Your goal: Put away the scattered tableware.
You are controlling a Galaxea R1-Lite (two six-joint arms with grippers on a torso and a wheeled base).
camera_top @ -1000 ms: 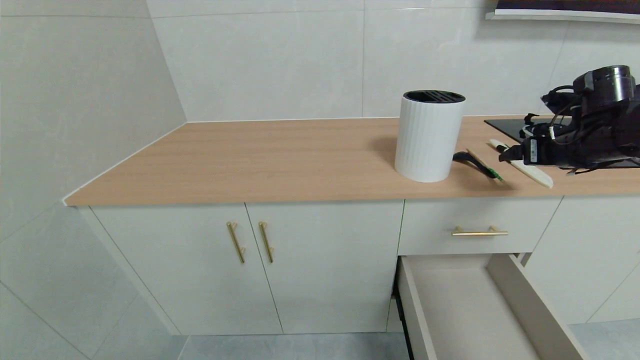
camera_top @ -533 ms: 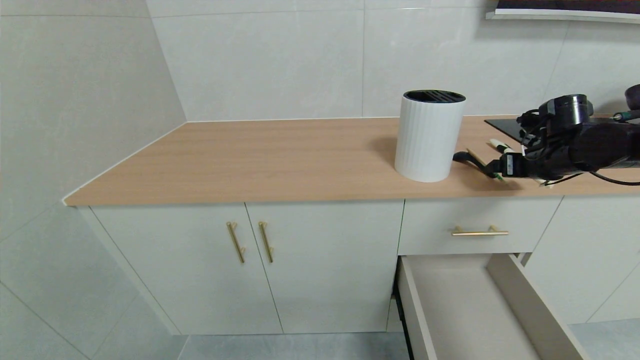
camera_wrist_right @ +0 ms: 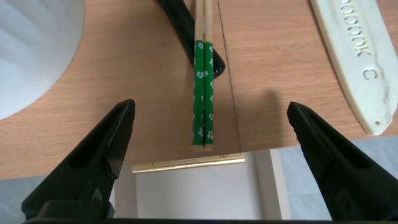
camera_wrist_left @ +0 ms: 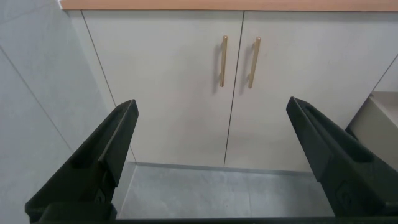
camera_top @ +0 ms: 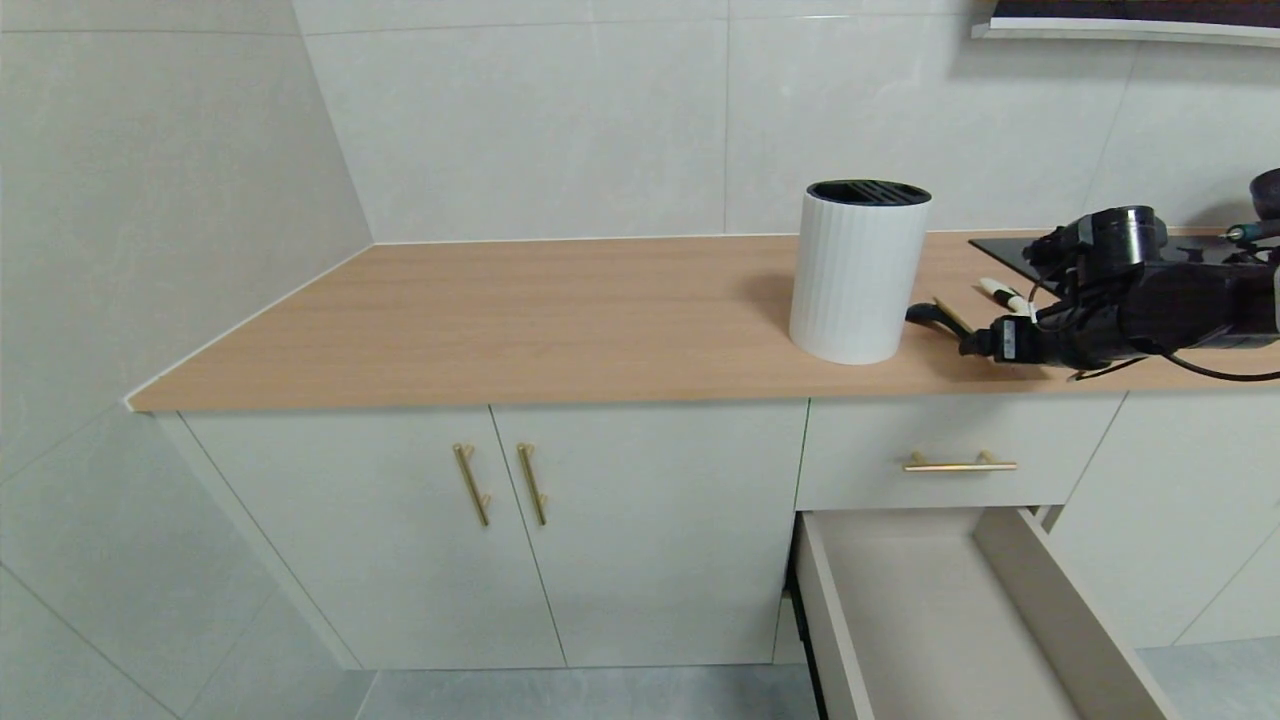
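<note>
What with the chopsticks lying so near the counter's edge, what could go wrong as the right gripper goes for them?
1. The chopsticks end right at the edge of the counter; a nudge from the open right gripper could tip them off, perhaps into the open drawer below.
2. A black handle lies against them, so the fingers may catch it too, or take only one stick.

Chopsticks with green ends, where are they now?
In the right wrist view the chopsticks lie at the front edge of the counter, on the robot's right, between the white holder and the cream spatula, beside a black handle.
</note>
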